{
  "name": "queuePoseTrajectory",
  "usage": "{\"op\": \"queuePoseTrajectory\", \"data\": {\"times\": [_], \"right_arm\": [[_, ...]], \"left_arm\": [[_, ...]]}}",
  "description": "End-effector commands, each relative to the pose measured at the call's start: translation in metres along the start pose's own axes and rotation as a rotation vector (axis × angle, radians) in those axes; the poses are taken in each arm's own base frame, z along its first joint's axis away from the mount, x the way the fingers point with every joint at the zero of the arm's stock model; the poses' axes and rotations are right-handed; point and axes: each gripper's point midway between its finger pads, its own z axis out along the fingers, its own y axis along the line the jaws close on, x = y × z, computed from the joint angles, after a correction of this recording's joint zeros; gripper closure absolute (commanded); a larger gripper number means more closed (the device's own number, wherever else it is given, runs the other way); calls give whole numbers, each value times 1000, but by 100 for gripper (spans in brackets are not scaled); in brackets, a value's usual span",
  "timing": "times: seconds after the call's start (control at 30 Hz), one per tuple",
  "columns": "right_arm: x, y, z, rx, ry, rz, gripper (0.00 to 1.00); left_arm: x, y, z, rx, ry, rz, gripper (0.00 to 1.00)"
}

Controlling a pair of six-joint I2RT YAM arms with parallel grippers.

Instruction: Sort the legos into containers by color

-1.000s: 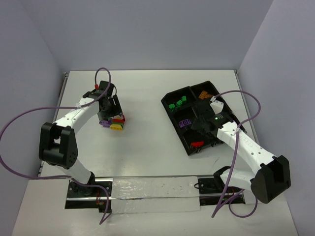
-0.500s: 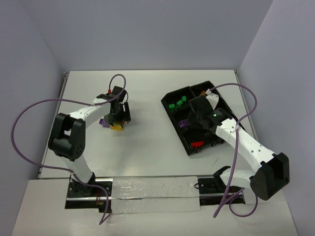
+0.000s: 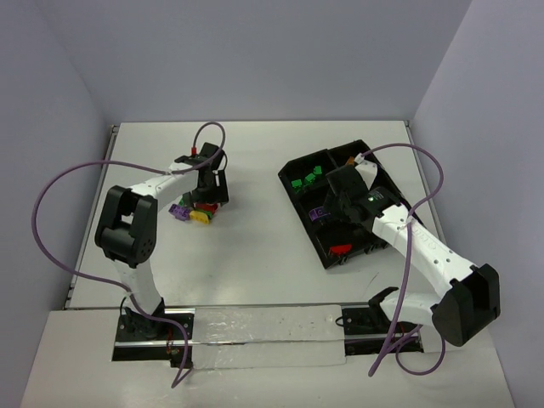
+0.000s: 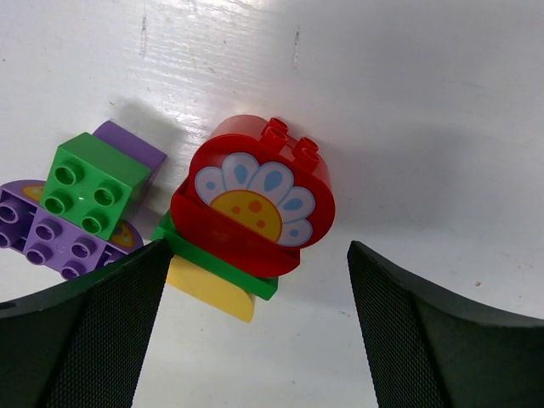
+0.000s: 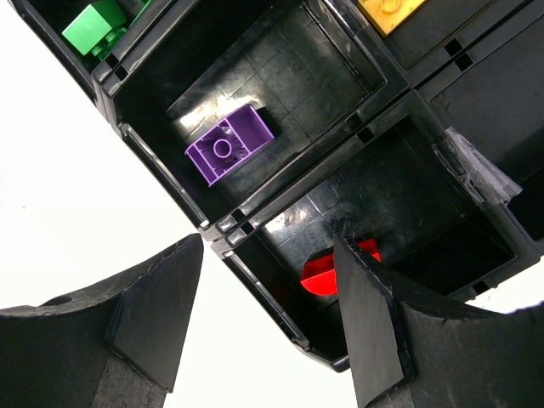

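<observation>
A small pile of legos lies left of centre on the white table: a red flower brick [image 4: 252,200] on a green plate [image 4: 223,265] and a yellow piece [image 4: 208,289], with a green brick [image 4: 92,183] and a purple brick [image 4: 51,240] beside them. My left gripper [image 4: 259,280] [image 3: 206,194] hovers open just over this pile, holding nothing. The black divided tray [image 3: 302,219] holds green [image 3: 306,180], purple [image 5: 228,144] and red [image 5: 327,274] legos in separate containers. My right gripper [image 5: 270,246] hangs open and empty over the tray.
An orange-yellow brick [image 5: 391,10] lies in a far compartment of the tray. Purple cables loop over both arms. Walls close the table at the back and on both sides.
My left gripper has swung right over the pile and its jaws have spread wider. My right gripper shifted a little up the tray early on, then stayed still.
</observation>
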Motion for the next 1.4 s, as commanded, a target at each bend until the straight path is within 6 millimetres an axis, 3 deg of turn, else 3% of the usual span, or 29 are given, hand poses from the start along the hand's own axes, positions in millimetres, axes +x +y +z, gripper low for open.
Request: {"op": "queuePoseTrajectory", "data": {"times": [0.0,0.17,0.37,0.6,0.7,0.93,1.1,1.23,1.37], "right_arm": [[-11,10,-1,-30,-39,14,30],[-12,10,0,-22,-43,6,30],[-11,9,4,-9,-41,-9,30],[-12,13,8,-8,-36,-18,30],[-14,15,9,-16,-44,-19,30],[-12,20,14,-18,-26,-37,30],[-15,16,14,-5,-45,-40,29],[-15,17,16,-4,-38,-45,29],[-18,19,15,-9,-50,-35,28]], "left_arm": [[8,-31,5,74,17,73,9],[32,-67,-3,90,4,257,9],[44,-84,-17,118,-13,336,11],[9,-76,-64,100,-136,258,11],[0,-62,-70,31,-158,143,12],[-19,-73,-50,38,-145,76,12],[-37,-71,-30,-3,-135,47,12],[-37,-77,-14,15,-101,42,12],[-33,-70,-3,-24,-73,50,10]]}}
